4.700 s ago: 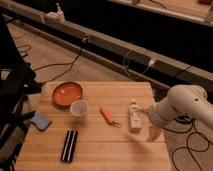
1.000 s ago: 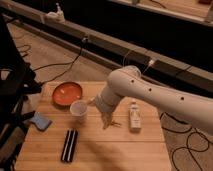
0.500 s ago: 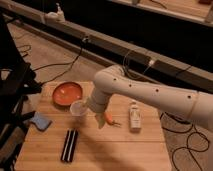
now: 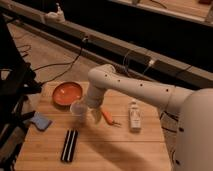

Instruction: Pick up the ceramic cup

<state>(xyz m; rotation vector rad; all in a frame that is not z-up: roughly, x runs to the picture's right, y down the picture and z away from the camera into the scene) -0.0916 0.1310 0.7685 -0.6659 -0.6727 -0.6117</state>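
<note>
The ceramic cup [image 4: 77, 108] is small, white and handleless. It stands upright on the wooden table [image 4: 115, 150], just in front of the orange-red dish [image 4: 67, 93]. My gripper [image 4: 90, 112] hangs from the white arm that reaches in from the right. It hovers well above the table, just off the cup's right side. The arm's wrist hides part of the cup's right rim.
A small orange tool [image 4: 108, 117] lies just right of the gripper. A white squeeze bottle [image 4: 134, 115] lies further right. A black bar-shaped object [image 4: 69, 145] lies at the front left. A blue sponge [image 4: 41, 121] lies at the left edge. Dark equipment stands left of the table.
The arm has swung from the table's right side leftwards and has come to hover beside the cup. The cup and the other objects have not moved.
</note>
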